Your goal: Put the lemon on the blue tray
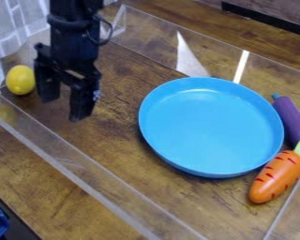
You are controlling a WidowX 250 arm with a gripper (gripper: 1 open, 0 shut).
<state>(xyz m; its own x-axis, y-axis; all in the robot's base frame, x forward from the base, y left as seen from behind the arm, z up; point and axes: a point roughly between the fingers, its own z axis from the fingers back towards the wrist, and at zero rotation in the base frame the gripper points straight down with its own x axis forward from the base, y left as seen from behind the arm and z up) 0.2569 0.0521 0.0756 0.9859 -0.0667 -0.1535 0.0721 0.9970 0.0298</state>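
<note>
Gripper point(61, 103): fingers spread, holding nothing | lemon point(20, 81): lying left of blue tray point(212, 127), just beside gripper | step, judged: reaching lemon; centring fingers over it, lowering straight, closing gently, avoiding clear wall point(67, 155)

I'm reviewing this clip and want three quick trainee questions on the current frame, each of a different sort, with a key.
1. True or false: the lemon is on the blue tray.
2. Multiple choice: which toy lies nearest the bottom edge of the picture? A) eggplant B) carrot C) lemon
3. Fill in: the gripper's jaws are ____.

Key: 1. false; 2. B; 3. open
</note>
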